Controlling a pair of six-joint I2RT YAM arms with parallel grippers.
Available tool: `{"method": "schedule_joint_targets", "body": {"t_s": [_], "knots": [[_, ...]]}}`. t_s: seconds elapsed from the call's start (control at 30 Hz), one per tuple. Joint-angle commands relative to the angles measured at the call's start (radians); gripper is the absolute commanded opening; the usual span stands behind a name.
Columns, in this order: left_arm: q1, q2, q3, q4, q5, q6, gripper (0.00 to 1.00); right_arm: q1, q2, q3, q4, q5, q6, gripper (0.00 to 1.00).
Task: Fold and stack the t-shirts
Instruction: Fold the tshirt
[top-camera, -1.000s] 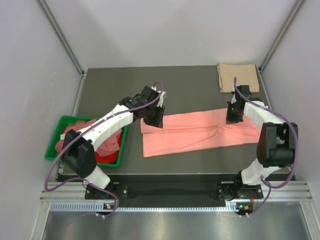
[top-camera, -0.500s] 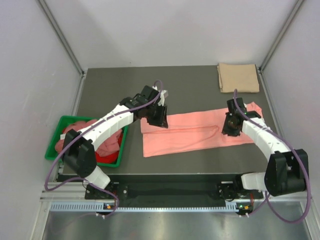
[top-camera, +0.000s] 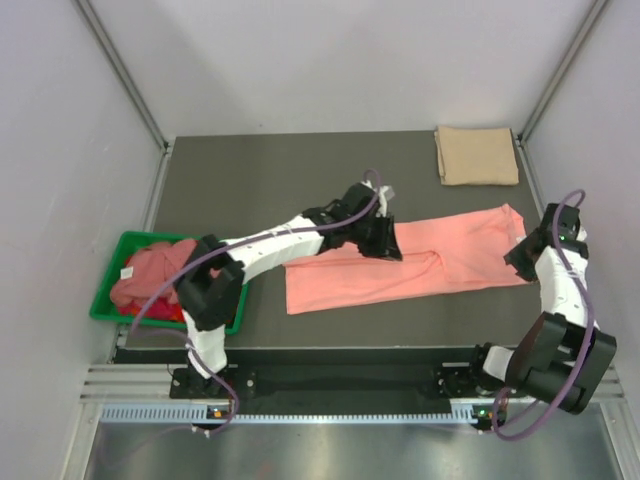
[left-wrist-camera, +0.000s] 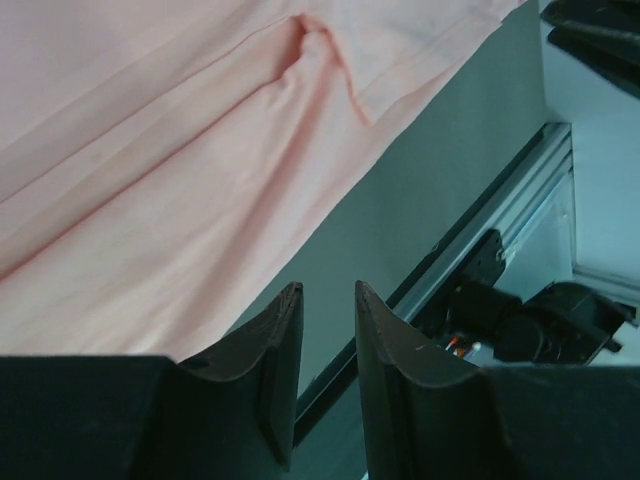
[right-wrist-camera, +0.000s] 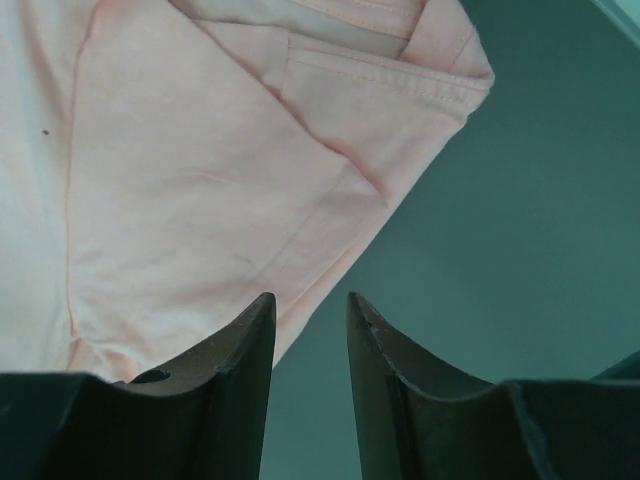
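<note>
A salmon-pink t-shirt (top-camera: 400, 268), folded into a long band, lies flat across the middle of the table. My left gripper (top-camera: 389, 244) hovers over its middle, near a small pucker in the cloth. In the left wrist view (left-wrist-camera: 325, 295) it is open and empty, just past the shirt's (left-wrist-camera: 150, 150) near edge. My right gripper (top-camera: 519, 257) is at the shirt's right end. It is open and empty (right-wrist-camera: 308, 305) over the sleeve edge (right-wrist-camera: 200, 180). A tan-beige t-shirt (top-camera: 477, 156) lies folded at the back right. Pink and red shirts (top-camera: 150, 275) fill the bin.
A green plastic bin (top-camera: 105, 300) stands at the table's left front edge. The dark table top (top-camera: 250, 170) runs back to the white walls. A metal rail (top-camera: 350, 385) with the arm bases lies along the near edge, also seen in the left wrist view (left-wrist-camera: 500, 200).
My left gripper has moved right along the salmon shirt from its left end to its middle. My right gripper has come off the shirt and swung out to its right end.
</note>
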Motion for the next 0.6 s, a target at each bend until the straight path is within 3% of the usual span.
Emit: {"method": "schedule_joint_targets", "body": {"t_s": [0.0, 0.23, 0.57], "knots": [[-0.053, 0.124, 0.104, 0.208, -0.002, -0.097, 0.32, -0.061, 0.068, -0.001, 0.054, -0.12, -0.026, 0.36], [-0.086, 0.398, 0.311, 0.271, 0.012, -0.134, 0.31, -0.122, 0.154, 0.011, 0.104, -0.171, -0.043, 0.36], [-0.108, 0.538, 0.382, 0.391, 0.039, -0.17, 0.34, -0.183, 0.132, -0.046, 0.16, -0.145, -0.041, 0.35]]}}
